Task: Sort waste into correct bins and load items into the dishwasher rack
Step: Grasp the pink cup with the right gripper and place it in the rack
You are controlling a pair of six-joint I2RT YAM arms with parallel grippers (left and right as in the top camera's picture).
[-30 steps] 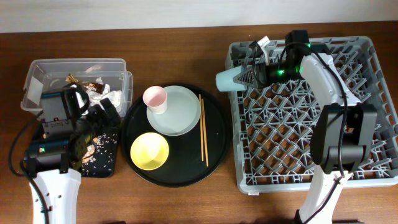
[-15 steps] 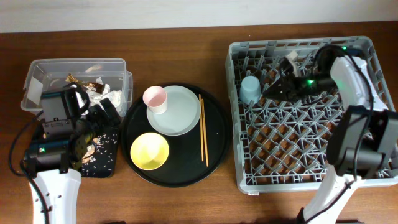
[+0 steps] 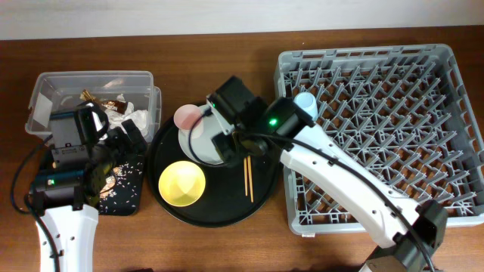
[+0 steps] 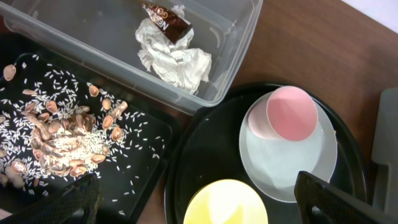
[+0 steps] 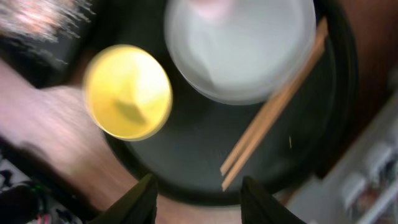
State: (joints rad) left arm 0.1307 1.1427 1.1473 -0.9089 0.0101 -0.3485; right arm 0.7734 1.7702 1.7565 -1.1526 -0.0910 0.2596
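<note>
1. Brown counter (image 3: 227, 53) carries everything; the blue cup (image 3: 305, 102) stands in the rack (image 3: 393, 128).
2. My right end effector (image 5: 199, 202) hangs released above the chopsticks (image 5: 273, 101), plate (image 5: 249, 50) and yellow bowl (image 5: 127, 90).
3. Loading step, I judge: next, lower and pinch one item. My left end effector (image 4: 205, 205) is released too.

Looks like a robotics lab staged as a dish-clearing station rather than a real kitchen. Told by white robot arms (image 3: 340, 177) at a bare wooden bench (image 3: 227, 249) against a plain pale wall (image 3: 151, 15), beside a catering-style grey dishwasher rack (image 3: 408, 106), a round black tray (image 3: 223, 208) with a yellow bowl (image 3: 182, 183) and pink cup (image 3: 185, 117) (toy-bright colours), plus a clear tub (image 3: 53, 94) and shallow black tray (image 3: 130, 198) holding waste.
</note>
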